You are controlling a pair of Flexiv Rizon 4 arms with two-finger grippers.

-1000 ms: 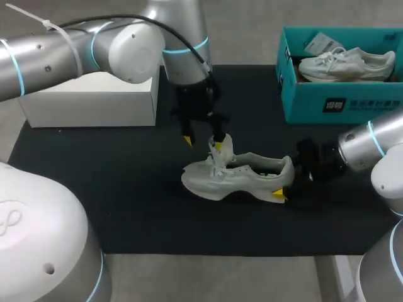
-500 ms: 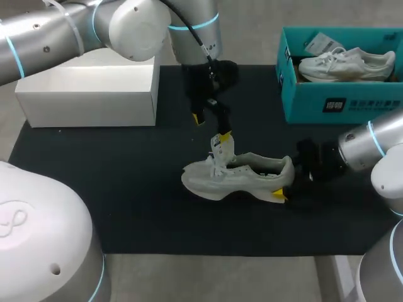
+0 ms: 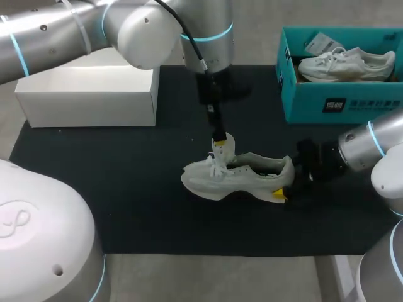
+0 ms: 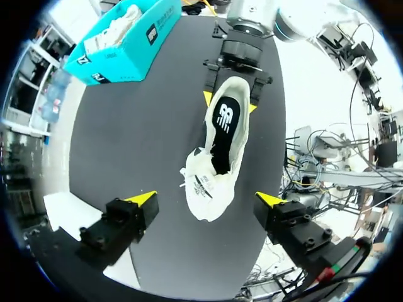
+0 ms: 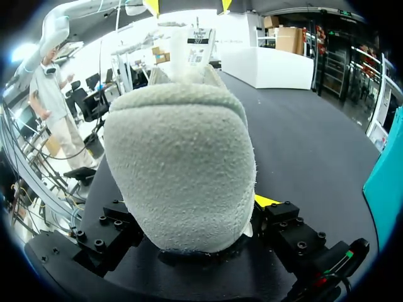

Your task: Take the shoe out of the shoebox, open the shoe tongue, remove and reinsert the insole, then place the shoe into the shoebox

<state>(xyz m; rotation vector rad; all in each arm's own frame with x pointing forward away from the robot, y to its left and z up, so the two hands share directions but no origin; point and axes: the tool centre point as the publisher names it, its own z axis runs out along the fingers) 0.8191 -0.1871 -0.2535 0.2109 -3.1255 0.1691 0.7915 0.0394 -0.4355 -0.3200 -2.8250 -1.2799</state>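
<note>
Over the last second the left gripper [image 4: 206, 200] has lifted and swung toward the far side, leaving the tongue [image 3: 223, 150] standing upright, so the tongue-opening step looks done and the insole comes next. Its jaws are spread wide, with the tongue below them and untouched. The right gripper [image 4: 230, 102] is clamped on the heel of the shoe [image 3: 242, 176], which lies mid-mat, left of and nearer than the shoebox [image 3: 340, 104].
</note>
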